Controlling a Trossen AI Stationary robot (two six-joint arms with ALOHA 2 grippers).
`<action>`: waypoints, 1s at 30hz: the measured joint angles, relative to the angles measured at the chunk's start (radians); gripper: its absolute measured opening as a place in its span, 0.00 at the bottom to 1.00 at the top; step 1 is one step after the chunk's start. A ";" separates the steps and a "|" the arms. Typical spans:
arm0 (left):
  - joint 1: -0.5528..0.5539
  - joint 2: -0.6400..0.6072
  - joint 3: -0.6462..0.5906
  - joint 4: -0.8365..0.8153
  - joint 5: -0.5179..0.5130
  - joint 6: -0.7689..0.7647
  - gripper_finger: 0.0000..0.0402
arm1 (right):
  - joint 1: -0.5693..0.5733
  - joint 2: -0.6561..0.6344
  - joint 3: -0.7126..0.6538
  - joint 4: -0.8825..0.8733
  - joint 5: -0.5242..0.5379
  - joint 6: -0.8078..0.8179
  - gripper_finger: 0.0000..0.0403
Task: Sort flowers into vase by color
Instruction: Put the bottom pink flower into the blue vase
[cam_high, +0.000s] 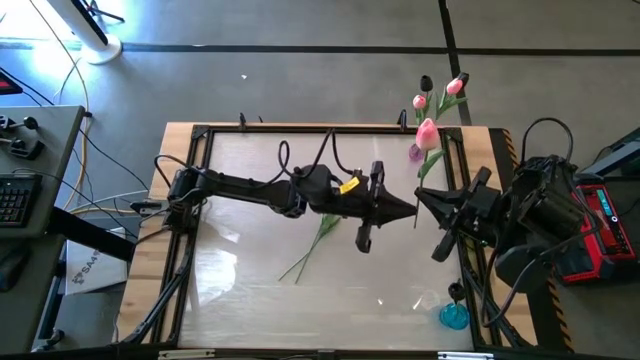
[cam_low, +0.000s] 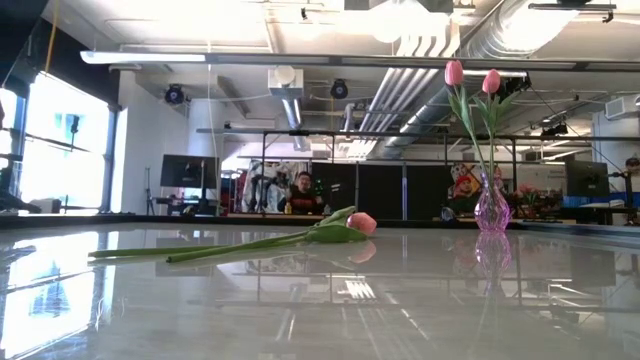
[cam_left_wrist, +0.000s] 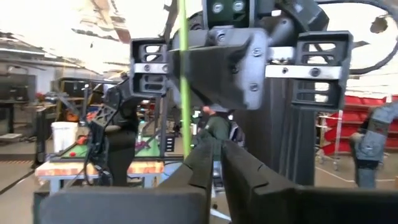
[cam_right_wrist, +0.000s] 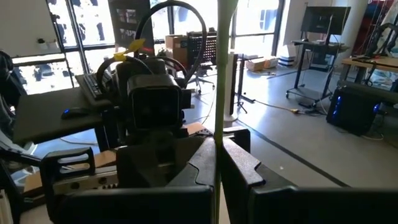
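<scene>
Passing a flower stem (cam_right_wrist: 219, 87) between my grippers: my left gripper (cam_high: 408, 209) and right gripper (cam_high: 421, 199) meet tip to tip, only the right one closed on it. Next, the left one must grip it. Another tulip (cam_high: 318, 236) lies behind my left gripper on the tabletop (cam_high: 250, 290).

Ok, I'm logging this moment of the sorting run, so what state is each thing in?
Right gripper: shut on the held tulip's stem.
Left gripper: shut, facing the right one.
Held tulip: upright, in the air.
Loose tulip: lying flat.
Purple vase: upright, holding two pink tulips.
Blue vase: no flowers seen in it.
</scene>
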 joint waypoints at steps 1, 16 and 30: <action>0.000 0.000 0.000 -0.002 -0.014 0.000 0.07 | 0.000 0.000 0.000 0.003 -0.004 -0.009 0.00; 0.002 0.000 0.000 -0.016 -0.008 0.045 0.27 | -0.033 -0.001 0.000 0.134 -0.127 -0.183 0.00; 0.001 0.000 0.000 -0.081 0.017 0.062 0.01 | -0.051 -0.010 0.000 0.124 -0.250 -0.093 0.05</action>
